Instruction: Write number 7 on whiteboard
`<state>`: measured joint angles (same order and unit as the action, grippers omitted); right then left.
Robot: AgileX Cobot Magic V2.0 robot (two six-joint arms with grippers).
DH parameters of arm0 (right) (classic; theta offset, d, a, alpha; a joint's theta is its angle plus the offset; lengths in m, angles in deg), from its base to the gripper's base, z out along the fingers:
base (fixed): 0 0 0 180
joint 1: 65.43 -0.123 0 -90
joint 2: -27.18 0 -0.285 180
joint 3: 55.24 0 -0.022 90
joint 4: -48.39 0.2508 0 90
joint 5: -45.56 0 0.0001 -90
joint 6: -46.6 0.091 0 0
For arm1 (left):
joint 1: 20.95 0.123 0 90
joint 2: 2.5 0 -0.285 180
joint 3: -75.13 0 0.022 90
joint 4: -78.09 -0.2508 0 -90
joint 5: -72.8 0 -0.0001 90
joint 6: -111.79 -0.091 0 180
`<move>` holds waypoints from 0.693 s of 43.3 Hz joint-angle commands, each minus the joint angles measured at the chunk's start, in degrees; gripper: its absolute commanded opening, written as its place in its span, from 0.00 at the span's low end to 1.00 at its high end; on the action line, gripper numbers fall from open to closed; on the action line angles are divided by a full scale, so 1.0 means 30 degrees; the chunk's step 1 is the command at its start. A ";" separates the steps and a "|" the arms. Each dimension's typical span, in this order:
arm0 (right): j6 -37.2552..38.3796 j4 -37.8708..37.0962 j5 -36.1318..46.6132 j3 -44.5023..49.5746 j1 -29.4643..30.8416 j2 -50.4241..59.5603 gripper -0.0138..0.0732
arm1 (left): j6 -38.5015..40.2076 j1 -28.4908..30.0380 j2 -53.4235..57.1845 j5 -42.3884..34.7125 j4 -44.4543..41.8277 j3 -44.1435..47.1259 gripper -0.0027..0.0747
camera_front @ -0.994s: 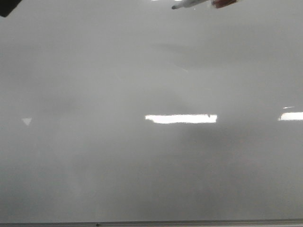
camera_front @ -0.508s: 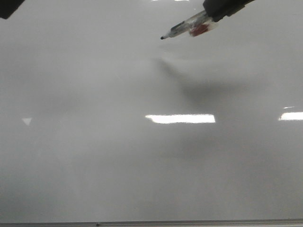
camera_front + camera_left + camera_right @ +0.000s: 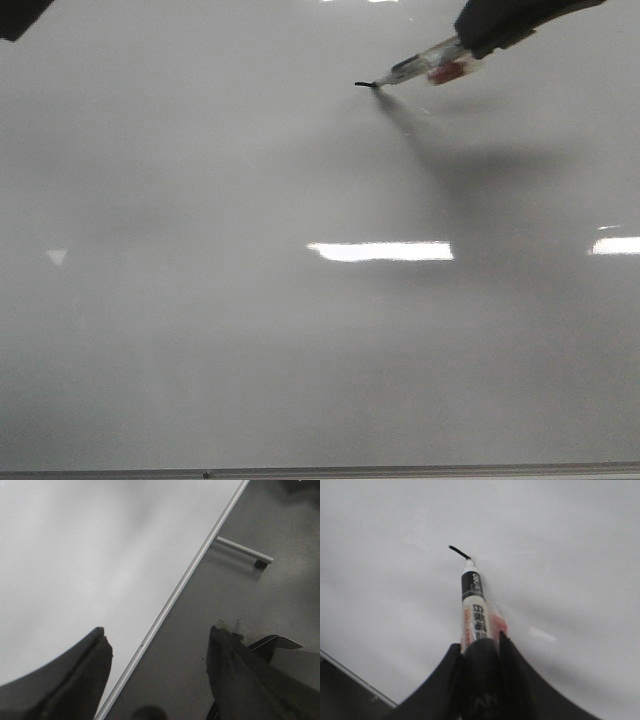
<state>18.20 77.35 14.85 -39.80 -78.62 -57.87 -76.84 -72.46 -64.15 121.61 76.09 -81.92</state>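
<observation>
Right end effector (image 3: 481,647) clenched on marker (image 3: 476,607), tip touching whiteboard (image 3: 250,330), upper right of frame. Number 7 (image 3: 364,85): only short top-stroke start. Left end effector (image 3: 157,667) released, idle. Your risk: uneven pressure, tip lifts, stroke breaks.

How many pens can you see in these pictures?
1. A single marker is clamped in the right gripper, its tip on the whiteboard beside a short black stroke. The left gripper holds none.

Marker (image 3: 425,67) tip now down on whiteboard (image 3: 200,330), first short black stroke (image 3: 364,85) of number 7.
</observation>
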 commanded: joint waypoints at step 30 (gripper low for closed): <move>-0.0664 -0.0605 -0.3440 -0.0258 -0.0467 0.0152 0.09 | 0.0165 -0.0146 0.0149 -0.1867 0.0053 -0.0532 0.58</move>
<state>16.97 74.66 3.13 -39.11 -79.45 -61.96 -76.84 -72.46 -64.15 120.16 76.09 -81.92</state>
